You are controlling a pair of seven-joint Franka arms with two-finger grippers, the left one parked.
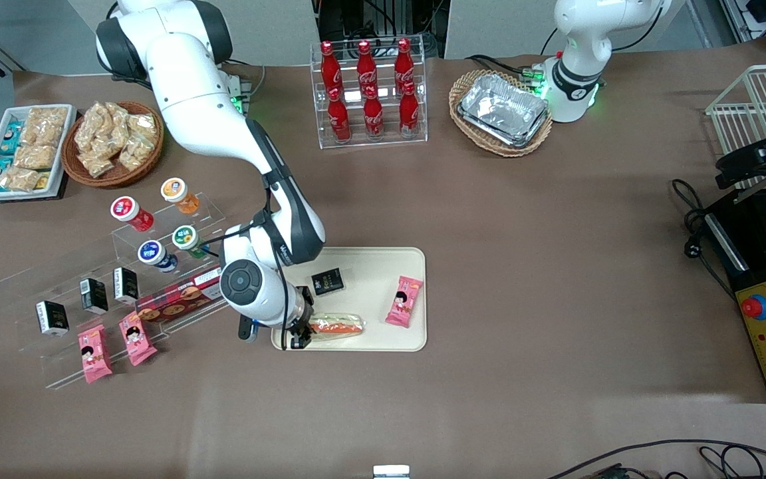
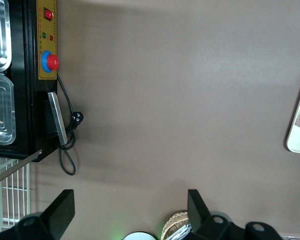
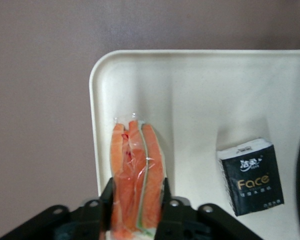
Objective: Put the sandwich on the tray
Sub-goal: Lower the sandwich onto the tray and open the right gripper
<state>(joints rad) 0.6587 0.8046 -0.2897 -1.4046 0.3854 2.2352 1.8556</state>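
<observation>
Gripper (image 3: 138, 207) over tray (image 1: 376, 266) corner nearest front camera, jaws opening over sandwich (image 3: 136, 180); black tissue pack (image 3: 251, 176) beside.

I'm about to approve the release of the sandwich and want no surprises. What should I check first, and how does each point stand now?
1. Gripper shut on the sandwich: no, the jaws are opening.
2. Sandwich above the tray: ok, near the edge closest to the front camera.
3. Sandwich resting on the tray surface: cannot tell.
4. Sandwich apart from the black tissue pack: ok.
5. Sandwich apart from the pink snack packet: ok.
6. Sandwich wholly inside the tray rim: cannot tell, the gripper hides one end.
</observation>
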